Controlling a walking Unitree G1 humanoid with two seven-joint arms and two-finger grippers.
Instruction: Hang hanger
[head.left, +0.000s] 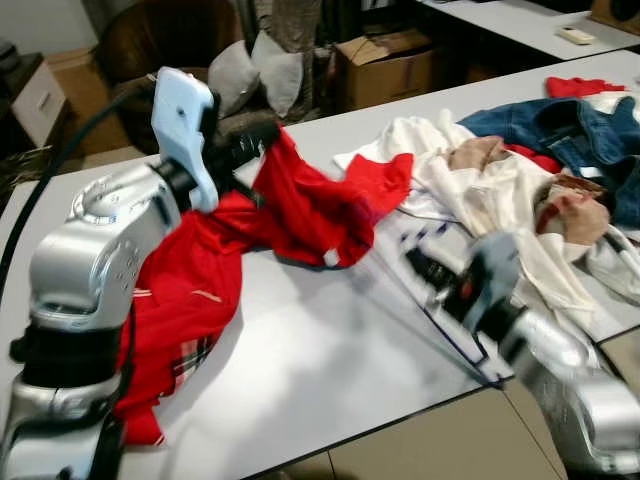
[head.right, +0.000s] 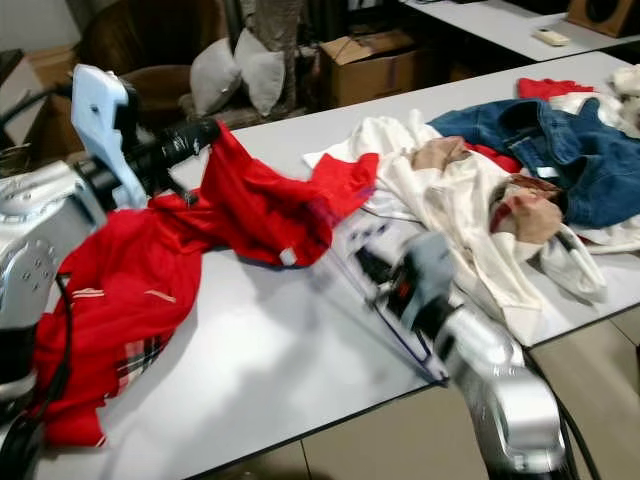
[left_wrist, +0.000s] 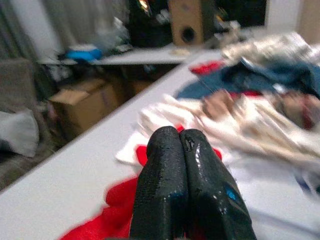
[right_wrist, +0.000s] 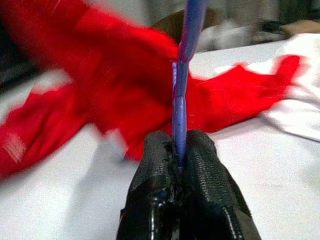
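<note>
White table (head.left: 330, 370), heaped with blurred clothes. Left gripper (head.left: 262, 137) clenched on crumpled red cloth garment (head.left: 290, 215); right gripper (right_wrist: 181, 150) clamped around thin purple hanger (right_wrist: 181, 90), motion-smeared, upper part cut off.

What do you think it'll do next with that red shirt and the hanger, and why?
Probably slide the hanger toward the red shirt. The left gripper holds the shirt lifted off the table, and the right gripper is shut on the hanger, pointing at the shirt.

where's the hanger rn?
In the right gripper: the thin purple hanger is pinched between its fingers above the white table, beside the red garment.
</note>
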